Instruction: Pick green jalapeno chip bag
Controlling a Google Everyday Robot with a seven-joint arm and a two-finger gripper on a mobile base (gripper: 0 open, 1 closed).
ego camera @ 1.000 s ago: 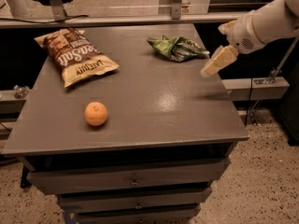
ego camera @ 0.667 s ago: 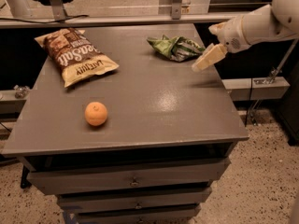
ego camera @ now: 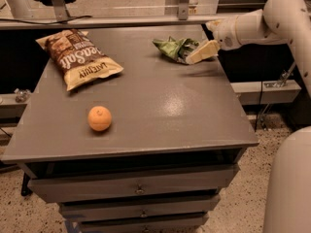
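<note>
The green jalapeno chip bag [ego camera: 173, 48] lies crumpled near the far right corner of the grey table [ego camera: 160, 106]. My gripper [ego camera: 200, 53] comes in from the right on a white arm. Its cream fingers sit right at the bag's right end and cover part of it. I cannot make out whether they touch the bag.
A larger brown-and-cream chip bag [ego camera: 78, 58] lies flat at the far left of the table. An orange [ego camera: 99, 118] sits near the front left. Drawers [ego camera: 138, 188] are below the tabletop. A metal rail [ego camera: 121, 21] runs behind the table.
My gripper has moved left and toward the back, from the table's right edge to the right end of the green bag. The bag, orange and brown bag have not moved.
</note>
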